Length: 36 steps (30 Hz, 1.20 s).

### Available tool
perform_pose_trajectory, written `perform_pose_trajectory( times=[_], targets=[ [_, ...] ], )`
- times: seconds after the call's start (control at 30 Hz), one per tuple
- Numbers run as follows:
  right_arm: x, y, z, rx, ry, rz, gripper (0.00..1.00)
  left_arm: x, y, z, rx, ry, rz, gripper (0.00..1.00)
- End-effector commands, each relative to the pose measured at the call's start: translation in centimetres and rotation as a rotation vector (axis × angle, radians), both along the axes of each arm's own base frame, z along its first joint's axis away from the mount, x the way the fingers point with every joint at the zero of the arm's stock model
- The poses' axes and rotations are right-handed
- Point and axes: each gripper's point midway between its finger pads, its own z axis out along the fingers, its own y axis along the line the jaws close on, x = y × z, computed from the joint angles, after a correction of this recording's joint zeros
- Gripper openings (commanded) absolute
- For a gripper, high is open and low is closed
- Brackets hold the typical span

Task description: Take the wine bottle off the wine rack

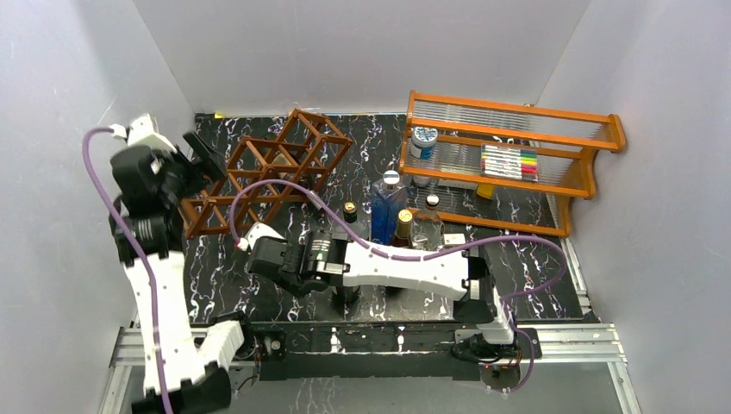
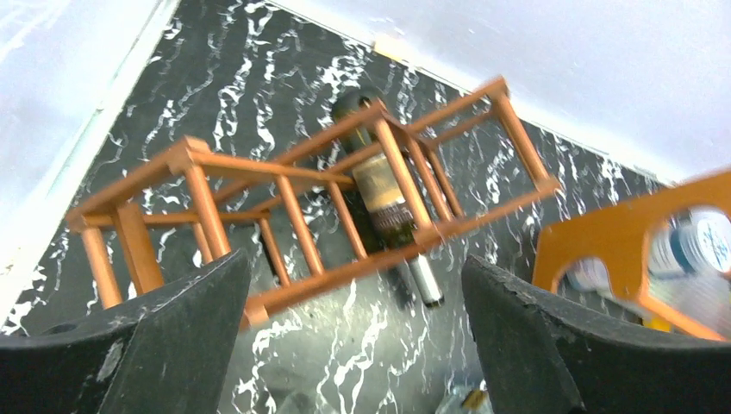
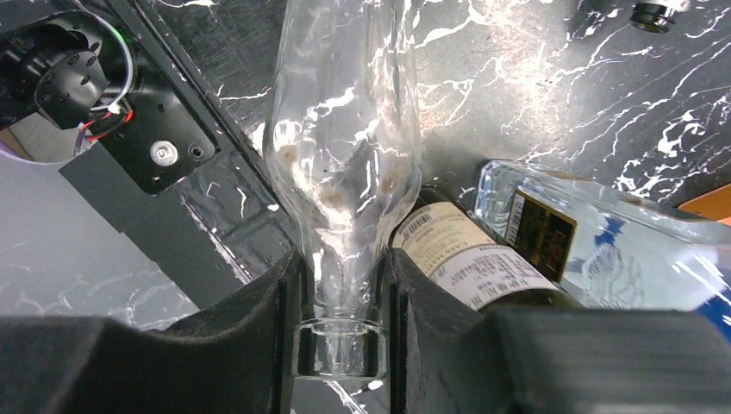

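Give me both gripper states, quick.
Left gripper: open, empty, facing the wine rack.
Right gripper: shut on the neck of a clear glass bottle.

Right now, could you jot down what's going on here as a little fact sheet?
Left gripper: open, empty, facing the wine rack
Wine rack: back left of the table
Wine bottle: dark, lying inside the rack, neck poking out; not yet taken off
Right gripper: shut on the neck of a clear bottle
Orange shelf: back right
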Motion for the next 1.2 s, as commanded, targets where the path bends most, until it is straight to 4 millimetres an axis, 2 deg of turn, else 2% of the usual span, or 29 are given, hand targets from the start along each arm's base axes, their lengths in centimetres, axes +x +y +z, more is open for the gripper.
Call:
perform_pose_trajectory(
  times=[0.0, 0.07, 0.17, 0.27, 0.37, 0.4, 0.67, 0.83, 0.93, 1.17],
  targets=[
    [1.1, -1.0, 8.4, 0.204, -0.042, -0.016, 0.00, -3.9, -3.0, -3.6, 0.016, 0.044, -0.093, 0.88],
    [1.5, -1.0, 8.6, 0.223, -0.026, -0.017, 0.00, -4.6, -4.9, -5.5, -0.016, 0.046, -0.192, 0.86],
    [1.7, -0.9, 9.0, 0.233, 0.018, -0.018, 0.00, -5.3, -7.6, -6.8, -0.073, 0.021, -0.330, 0.82],
    [1.9, -1.9, 9.2, 0.204, 0.015, -0.043, 0.00, -6.3, -9.9, -7.7, -0.137, 0.035, -0.427, 0.82],
    [2.4, -2.2, 9.5, 0.218, -0.006, -0.064, 0.00, -6.9, -11.5, -9.7, -0.303, 0.096, -0.441, 0.70],
    [2.6, -2.0, 9.7, 0.231, -0.011, -0.069, 0.00, -7.0, -12.1, -10.6, -0.366, 0.121, -0.444, 0.68],
    [3.9, 0.1, 10.5, 0.269, -0.054, -0.096, 0.00, -8.6, -13.1, -17.7, -0.598, 0.318, -0.326, 0.66],
    [4.1, 1.0, 10.1, 0.283, -0.060, -0.089, 0.00, -9.2, -14.1, -19.3, -0.626, 0.366, -0.359, 0.66],
    [4.4, 1.4, 8.9, 0.264, -0.054, -0.085, 0.00, -9.6, -14.4, -20.0, -0.628, 0.386, -0.368, 0.66],
    [5.1, 2.4, 7.2, 0.190, -0.065, -0.060, 0.00, -9.6, -15.5, -20.4, -0.711, 0.416, -0.387, 0.65]
  ],
)
